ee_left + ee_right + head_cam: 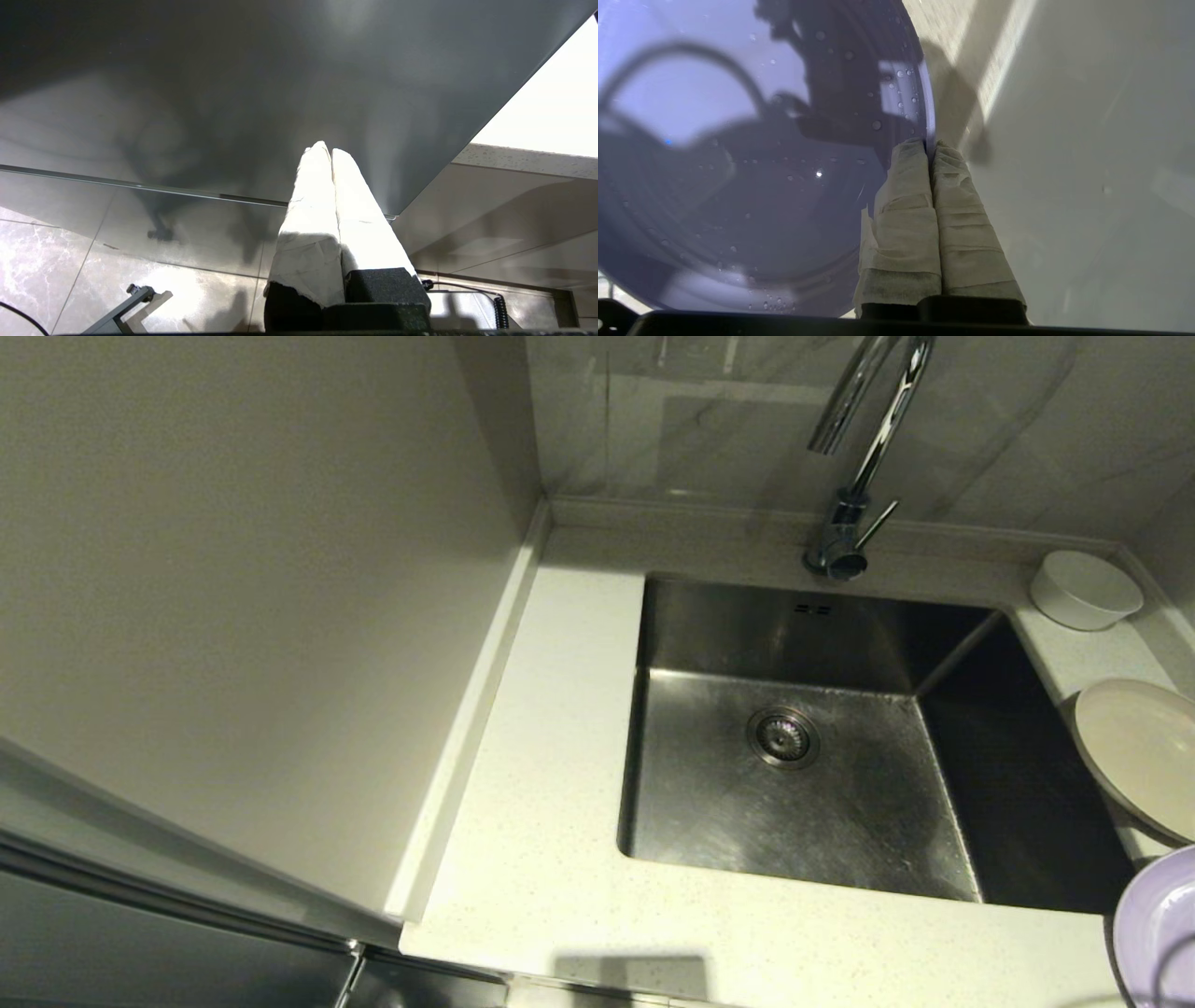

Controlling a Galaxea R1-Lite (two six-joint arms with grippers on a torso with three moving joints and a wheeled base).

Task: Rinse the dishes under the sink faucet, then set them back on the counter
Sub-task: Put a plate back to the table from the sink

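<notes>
- The sink (840,775) is a rectangular basin of brushed, scuffed steel, sunk into the counter (551,859), a pale speckled stone top with a low raised back edge
- In the basin floor sits one round drain strainer (782,737); two small overflow slots (813,609) are cut in the back wall; there are no dishes in the basin
- One tall chrome faucet (864,448) stands behind the sink, its spout curved like a gooseneck, with a thin lever at its base
- Three round dishes in all: a small white bowl (1083,588) stands on the counter at the far right corner; a shallow cream plate (1144,751) lies on the counter just right of the sink, its edge overhanging the basin; a lilac plate (1158,924) shows at the lower right corner of the head view
- The right gripper (930,145) has its two cloth-wrapped fingers (906,200) pressed together, pinching the rim of the lilac plate, whose glossy face is dotted with water drops
- The left gripper (327,150) is parked low beside a dark grey cabinet front (233,93), above a marbled tile floor (42,266); its two white-wrapped fingers (310,205) are pressed together on nothing
</notes>
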